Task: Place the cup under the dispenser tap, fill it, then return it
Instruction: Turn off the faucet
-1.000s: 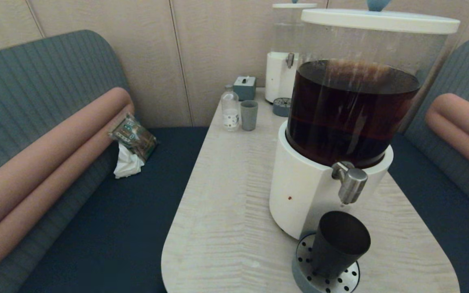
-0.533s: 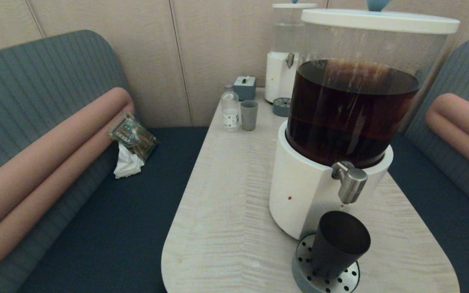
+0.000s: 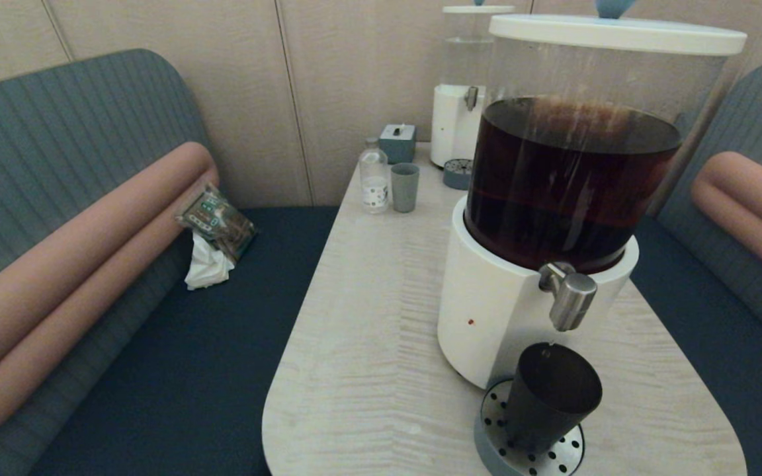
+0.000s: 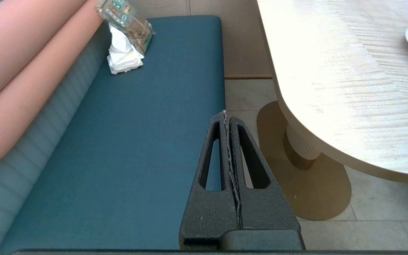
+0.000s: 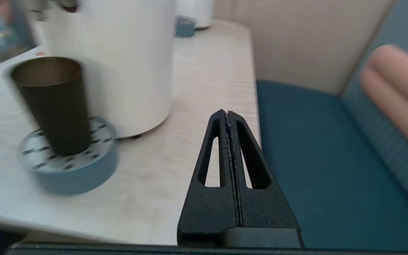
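Cup (image 3: 551,395) upright on drip tray (image 3: 495,433) at tabletop's near edge, under tap (image 3: 568,295). Right gripper (image 5: 228,115) off that edge, jaws pressed together; left gripper (image 4: 225,115) parked over bench, likewise. Risk: a closed-jaw approach could knock the tapered cup over.

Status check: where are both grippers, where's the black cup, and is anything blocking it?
Left gripper shut, parked over bench. Right gripper shut, empty, beside table edge. Matte black tapered cup upright on perforated drip tray, under brushed-silver tap. Nothing blocking.
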Robot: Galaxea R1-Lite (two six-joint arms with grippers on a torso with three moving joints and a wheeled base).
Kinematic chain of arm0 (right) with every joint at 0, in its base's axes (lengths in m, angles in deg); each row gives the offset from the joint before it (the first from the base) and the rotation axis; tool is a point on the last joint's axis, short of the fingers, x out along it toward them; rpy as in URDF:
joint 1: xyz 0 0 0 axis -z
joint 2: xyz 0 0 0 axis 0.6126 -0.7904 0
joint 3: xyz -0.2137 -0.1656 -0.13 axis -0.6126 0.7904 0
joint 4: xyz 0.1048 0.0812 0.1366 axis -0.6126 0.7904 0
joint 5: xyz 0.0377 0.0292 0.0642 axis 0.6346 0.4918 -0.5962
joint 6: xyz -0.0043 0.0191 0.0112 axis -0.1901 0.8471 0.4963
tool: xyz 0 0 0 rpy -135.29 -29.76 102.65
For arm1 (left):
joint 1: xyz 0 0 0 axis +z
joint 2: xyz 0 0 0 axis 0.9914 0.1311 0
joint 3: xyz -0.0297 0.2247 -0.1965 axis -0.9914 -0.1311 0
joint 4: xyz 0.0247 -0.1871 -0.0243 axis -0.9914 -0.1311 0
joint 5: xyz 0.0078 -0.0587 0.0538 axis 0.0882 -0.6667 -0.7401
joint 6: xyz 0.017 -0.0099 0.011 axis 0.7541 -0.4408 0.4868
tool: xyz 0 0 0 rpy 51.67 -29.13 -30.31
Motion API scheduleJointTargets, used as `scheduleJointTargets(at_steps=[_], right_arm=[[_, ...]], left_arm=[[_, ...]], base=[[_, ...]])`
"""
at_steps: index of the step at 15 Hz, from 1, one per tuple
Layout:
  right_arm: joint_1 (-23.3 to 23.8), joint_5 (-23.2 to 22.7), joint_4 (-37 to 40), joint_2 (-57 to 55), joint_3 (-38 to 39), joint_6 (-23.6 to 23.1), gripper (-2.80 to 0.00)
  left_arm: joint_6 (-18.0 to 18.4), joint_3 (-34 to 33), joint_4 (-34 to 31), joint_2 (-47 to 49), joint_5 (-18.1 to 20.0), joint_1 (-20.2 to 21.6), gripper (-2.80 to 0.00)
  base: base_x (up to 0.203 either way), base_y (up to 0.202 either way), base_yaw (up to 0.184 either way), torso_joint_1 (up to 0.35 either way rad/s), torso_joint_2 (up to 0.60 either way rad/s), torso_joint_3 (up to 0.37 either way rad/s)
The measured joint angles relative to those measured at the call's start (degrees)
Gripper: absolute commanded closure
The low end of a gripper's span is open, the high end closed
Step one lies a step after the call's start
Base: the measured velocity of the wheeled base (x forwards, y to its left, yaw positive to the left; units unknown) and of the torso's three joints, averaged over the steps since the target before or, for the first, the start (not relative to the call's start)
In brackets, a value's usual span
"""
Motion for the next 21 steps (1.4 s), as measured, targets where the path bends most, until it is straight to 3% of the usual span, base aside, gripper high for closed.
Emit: scheduleJointTargets(at_steps=[3, 12, 21], right_arm=[[0.0, 1.6, -8.5, 0.0, 7.1, 0.3, 0.0], [0.0, 0.8, 0.7, 0.0, 8.5, 2.2, 0.0], [0.0, 0.8, 1.1, 0.0, 8.5, 2.8, 0.0]], left_arm=[[0.0, 0.0, 0.0, 0.0, 0.0, 0.0, 0.0], [0.0, 0.0, 0.0, 0.0, 0.0, 0.0, 0.0], [0.0, 0.0, 0.0, 0.0, 0.0, 0.0, 0.0]], base=[[0.0, 0.0, 0.0, 0.0, 0.0, 0.0], [0.0, 0.0, 0.0, 0.0, 0.0, 0.0], [0.0, 0.0, 0.0, 0.0, 0.0, 0.0]])
